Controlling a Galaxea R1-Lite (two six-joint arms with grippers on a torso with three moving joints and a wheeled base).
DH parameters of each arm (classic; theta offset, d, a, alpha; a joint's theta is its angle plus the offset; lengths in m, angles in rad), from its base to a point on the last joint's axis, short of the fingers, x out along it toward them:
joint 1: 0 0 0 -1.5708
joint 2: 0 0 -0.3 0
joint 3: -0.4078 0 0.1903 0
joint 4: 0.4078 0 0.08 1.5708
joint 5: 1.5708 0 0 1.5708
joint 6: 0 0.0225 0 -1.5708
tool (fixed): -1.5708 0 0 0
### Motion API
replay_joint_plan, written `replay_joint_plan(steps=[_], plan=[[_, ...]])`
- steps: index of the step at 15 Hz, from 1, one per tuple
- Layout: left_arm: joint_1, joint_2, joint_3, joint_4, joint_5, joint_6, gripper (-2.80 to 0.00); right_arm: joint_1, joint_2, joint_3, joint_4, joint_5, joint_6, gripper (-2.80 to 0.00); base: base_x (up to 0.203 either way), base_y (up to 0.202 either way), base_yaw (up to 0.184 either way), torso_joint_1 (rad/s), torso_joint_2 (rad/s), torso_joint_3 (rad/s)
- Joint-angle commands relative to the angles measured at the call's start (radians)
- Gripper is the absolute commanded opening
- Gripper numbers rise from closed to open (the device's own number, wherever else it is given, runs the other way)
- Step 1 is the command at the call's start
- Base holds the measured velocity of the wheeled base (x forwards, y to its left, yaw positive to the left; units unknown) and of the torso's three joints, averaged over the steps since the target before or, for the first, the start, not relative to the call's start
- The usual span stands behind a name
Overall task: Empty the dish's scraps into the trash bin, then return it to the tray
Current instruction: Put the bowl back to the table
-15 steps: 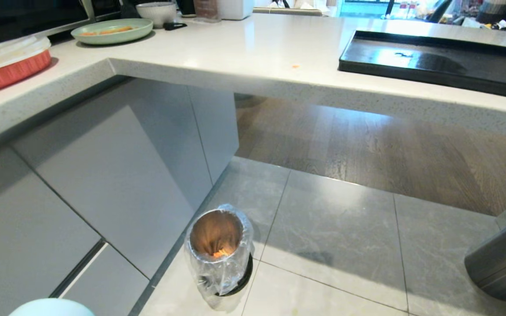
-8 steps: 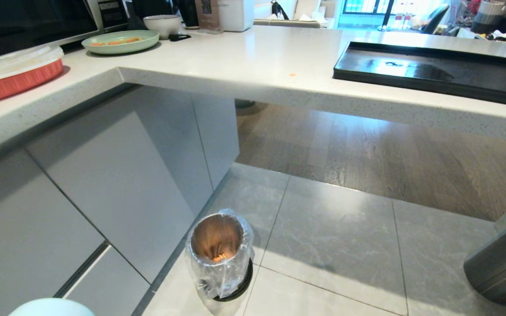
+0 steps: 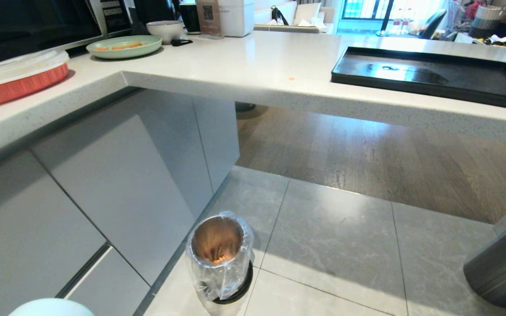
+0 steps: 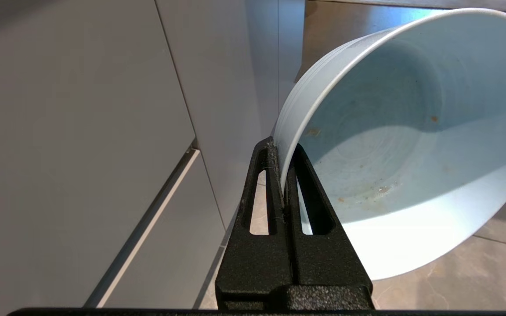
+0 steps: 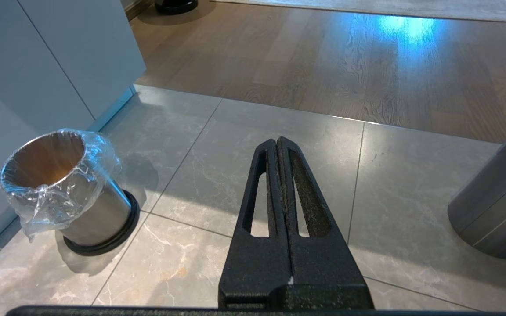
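**Scraps are in the bin; the dish has yet to go back on the tray**

You are past the halfway mark. Your left gripper [image 4: 283,175] is clamped on the rim of the dish [image 4: 411,145], one finger inside the wall and one outside, holding it tilted low beside the grey cabinet fronts. In the head view only a sliver of the dish [image 3: 51,307] shows at the near left edge. Its inside is empty apart from a few small specks and smears, so you can count the tipping as done.

Look down into the trash bin [image 3: 218,259] on the floor tiles: the scraps [image 3: 220,259] lie at the bottom as a small orange-yellow cluster.

What remains is the return. The tray [image 3: 490,85] sits up on the counter at the far right, bare of the dish and well apart from it, so you have a lift and a carry to the right ahead of you before setting it down.

Your right gripper [image 5: 279,175] hangs over the tiles with its fingers pressed together, holding nothing.
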Motion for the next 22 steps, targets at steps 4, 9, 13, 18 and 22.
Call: replay_joint_plan(steps=[4, 9, 13, 18, 22], plan=[[0.000, 0.000, 0.000, 0.000, 0.000, 0.001, -2.80, 0.000, 0.000, 0.001, -0.001, 0.000, 0.001, -2.80, 0.000, 0.000, 0.000, 0.000, 0.00, 0.000], [0.000, 0.000, 0.000, 0.000, 0.000, 0.001, -2.80, 0.000, 0.000, 0.000, -0.001, 0.000, 0.001, -2.80, 0.002, 0.004, -0.098, 0.001, 0.00, 0.001], [0.000, 0.000, 0.000, 0.000, 0.000, 0.001, -2.80, 0.000, 0.000, 0.000, -0.001, 0.000, 0.001, -2.80, 0.002, 0.008, -0.169, 0.003, 0.00, 0.002], [0.000, 0.000, 0.000, -0.001, 0.000, 0.000, -2.80, 0.000, 0.000, 0.000, -0.001, 0.000, 0.001, -2.80, 0.001, 0.003, -0.038, 0.000, 0.00, 0.001], [0.000, 0.000, 0.000, -0.002, 0.000, -0.001, -2.80, 0.000, 0.000, 0.000, -0.001, 0.000, 0.001, -2.80, 0.000, 0.000, 0.000, 0.000, 0.00, 0.000]])
